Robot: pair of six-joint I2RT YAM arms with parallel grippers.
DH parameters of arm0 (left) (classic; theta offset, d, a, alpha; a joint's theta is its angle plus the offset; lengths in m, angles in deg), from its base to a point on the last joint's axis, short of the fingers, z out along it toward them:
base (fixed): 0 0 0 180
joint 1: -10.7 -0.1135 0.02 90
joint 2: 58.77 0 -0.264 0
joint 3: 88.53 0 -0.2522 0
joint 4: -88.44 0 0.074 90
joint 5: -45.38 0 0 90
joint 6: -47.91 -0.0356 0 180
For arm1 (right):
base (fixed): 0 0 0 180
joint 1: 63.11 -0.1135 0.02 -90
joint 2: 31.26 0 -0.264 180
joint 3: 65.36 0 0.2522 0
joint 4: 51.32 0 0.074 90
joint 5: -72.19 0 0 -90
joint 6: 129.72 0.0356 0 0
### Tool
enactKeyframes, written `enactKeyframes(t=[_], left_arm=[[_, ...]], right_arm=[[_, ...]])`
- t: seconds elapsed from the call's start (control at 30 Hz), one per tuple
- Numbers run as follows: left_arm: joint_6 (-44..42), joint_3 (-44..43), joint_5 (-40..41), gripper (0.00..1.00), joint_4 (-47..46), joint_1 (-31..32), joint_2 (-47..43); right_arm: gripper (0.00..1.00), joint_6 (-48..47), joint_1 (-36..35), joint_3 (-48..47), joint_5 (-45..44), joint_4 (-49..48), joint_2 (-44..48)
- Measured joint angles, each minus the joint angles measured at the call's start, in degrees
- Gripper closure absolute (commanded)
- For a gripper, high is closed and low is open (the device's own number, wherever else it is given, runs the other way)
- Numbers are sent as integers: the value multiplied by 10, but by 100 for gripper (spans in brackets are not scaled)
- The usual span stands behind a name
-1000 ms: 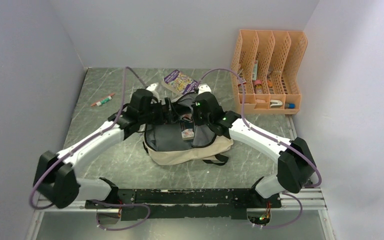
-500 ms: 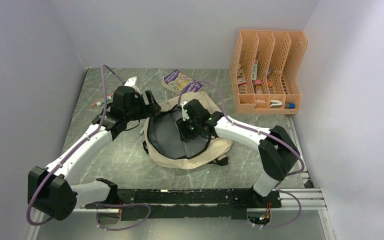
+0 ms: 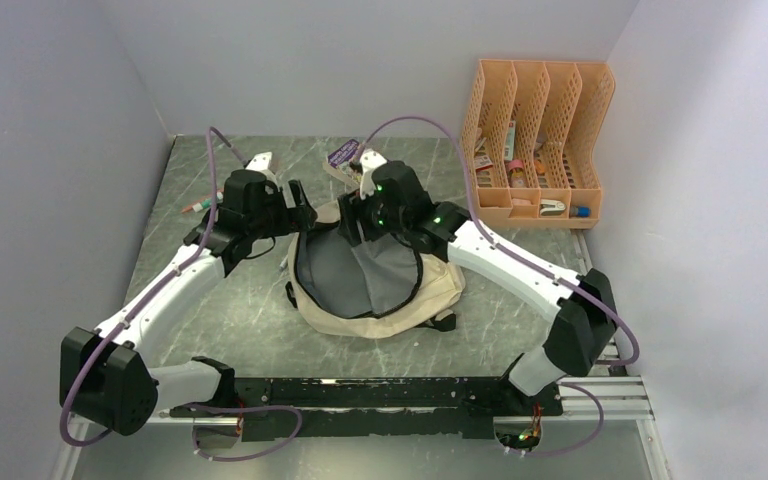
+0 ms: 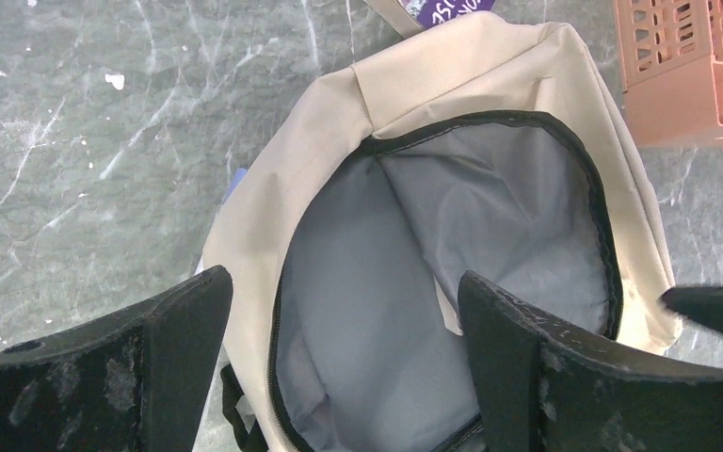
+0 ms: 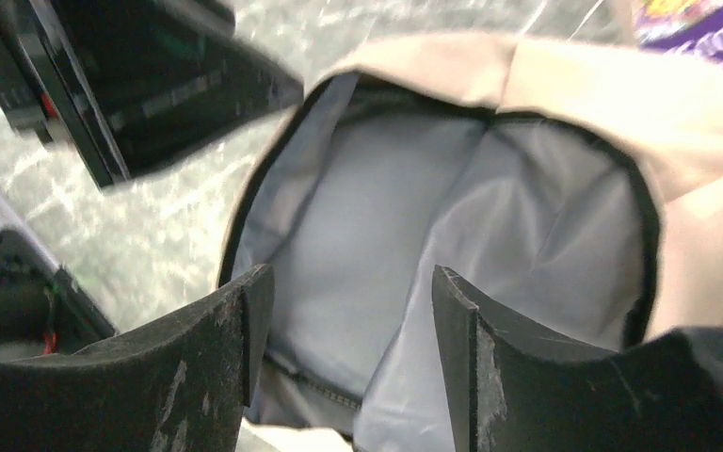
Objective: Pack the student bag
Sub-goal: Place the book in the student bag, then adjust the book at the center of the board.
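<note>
The student bag (image 3: 380, 312) is a beige backpack lying on the table with its black-zippered mouth wide apart and grey lining (image 3: 360, 272) showing. My left gripper (image 3: 303, 203) hangs open at the bag's far-left rim. In the left wrist view the left gripper (image 4: 339, 282) has the bag's beige rim and grey lining (image 4: 386, 311) below it. My right gripper (image 3: 352, 225) is open over the far edge of the mouth. In the right wrist view the right gripper (image 5: 350, 278) looks down into the grey lining (image 5: 386, 235), nothing between its fingers. No item shows inside the bag.
An orange perforated file organizer (image 3: 540, 140) with small items stands at the back right. A purple book (image 3: 345, 155) lies just behind the bag, partly hidden by the right arm. A marker (image 3: 196, 207) lies on the table at the left, beside the left arm.
The right gripper went from shut to open and drew back up toward the bag's far edge. A small item seen under it earlier no longer shows. The left arm pulled away to the left.
</note>
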Motion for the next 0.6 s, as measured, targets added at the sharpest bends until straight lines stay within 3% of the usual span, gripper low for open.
enactKeyframes(t=[0.3, 0.6], left_arm=[[-4, 26, 0, 3, -26, 0, 0], [-4, 54, 9, 2, -36, 5, -7]], right_arm=[[34, 12, 71, -111, -108, -42, -75], [31, 18, 174, -241, -98, -53, -251]])
